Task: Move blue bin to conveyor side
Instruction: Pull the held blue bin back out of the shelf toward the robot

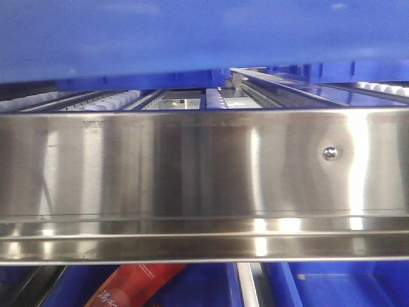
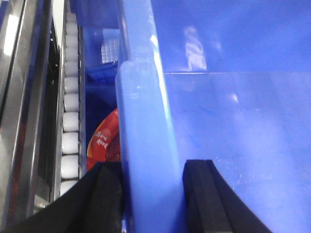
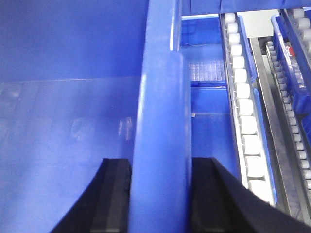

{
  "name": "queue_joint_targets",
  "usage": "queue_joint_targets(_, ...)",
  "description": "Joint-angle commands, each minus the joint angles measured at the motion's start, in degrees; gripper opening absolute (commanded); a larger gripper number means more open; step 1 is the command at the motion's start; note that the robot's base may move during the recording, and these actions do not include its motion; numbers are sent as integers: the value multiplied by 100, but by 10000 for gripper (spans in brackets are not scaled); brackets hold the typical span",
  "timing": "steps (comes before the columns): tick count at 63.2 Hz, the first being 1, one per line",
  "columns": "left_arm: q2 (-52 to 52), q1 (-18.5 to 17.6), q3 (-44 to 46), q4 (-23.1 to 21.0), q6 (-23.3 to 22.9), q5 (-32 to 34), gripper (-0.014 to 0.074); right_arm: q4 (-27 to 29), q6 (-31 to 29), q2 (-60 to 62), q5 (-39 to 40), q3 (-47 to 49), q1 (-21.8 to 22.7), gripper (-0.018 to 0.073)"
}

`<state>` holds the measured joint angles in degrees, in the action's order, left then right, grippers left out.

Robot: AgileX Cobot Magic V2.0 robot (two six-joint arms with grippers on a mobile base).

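Blue bin (image 1: 192, 38): fills the top of the front view, above the stainless-steel rail (image 1: 160, 166) with its single screw (image 1: 330, 153). Inside it, both wrist views show only glossy blue wall and floor.

Left gripper (image 2: 153, 167): black fingers (image 2: 104, 199) straddle the bin's thick rim, narrowed down onto it, one inside and one outside.

Right gripper (image 3: 160, 162): same grip on the opposite rim, pads against both faces.

Lower blue crate (image 3: 209, 73), outside the right rim: gridded floor is all that shows. White rollers (image 3: 245, 121) run alongside it.

Red packet (image 1: 137, 284): below the rail among blue crates, with white Chinese characters too blurred to read. Red packaging (image 2: 103, 141) also shows below the left rim, its print illegible.
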<state>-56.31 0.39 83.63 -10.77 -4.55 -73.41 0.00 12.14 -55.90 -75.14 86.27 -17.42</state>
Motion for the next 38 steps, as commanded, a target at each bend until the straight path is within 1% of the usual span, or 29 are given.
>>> queue_joint_targets(1, 118, -8, 75, 92, 101, 603, -11, -230, -66, 119, 518, 86, 7, -80)
queue_joint_targets(9, 118, -8, 75, 92, 101, 693, -11, -230, -66, 119, 518, 86, 7, -80)
queue_joint_targets(38, 118, -8, 75, 92, 101, 693, -11, -230, -66, 119, 518, 86, 7, -80)
